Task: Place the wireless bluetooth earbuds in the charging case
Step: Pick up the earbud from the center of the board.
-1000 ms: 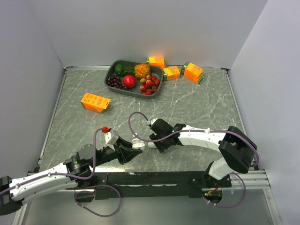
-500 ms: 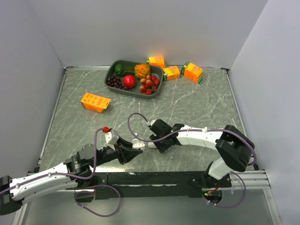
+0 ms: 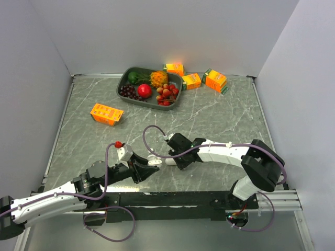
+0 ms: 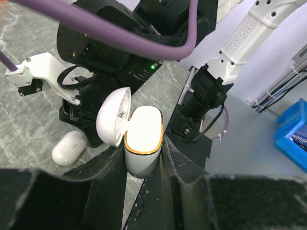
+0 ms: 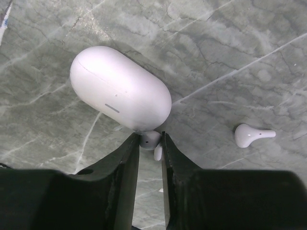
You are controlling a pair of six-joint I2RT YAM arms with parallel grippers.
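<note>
The left gripper (image 4: 144, 155), nearest the table's front edge, is clamped narrowly on the lower body of a smooth white oval plastic charging case (image 4: 144, 139). The case is held upright, with its hinged lid (image 4: 113, 118) swung open to one side and its rim glowing orange. Just beyond it, the right gripper (image 5: 150, 140) points down at the grey marble-patterned table (image 5: 230, 43). Its fingers are nearly together and pinch a tiny glossy white short-stemmed earbud (image 5: 149, 139). That earbud sits right against the end of a closed white pill-shaped case (image 5: 120, 95) lying flat on the table. A second tiny white earbud (image 5: 250, 135) lies loose on the table nearby, apart from both. Farther back sits an orange juice carton (image 3: 107, 113). Beyond it, near the rear wall, is a dark oval tray (image 3: 123, 81) of fruit with three more orange cartons (image 3: 191, 80) beside it.
</note>
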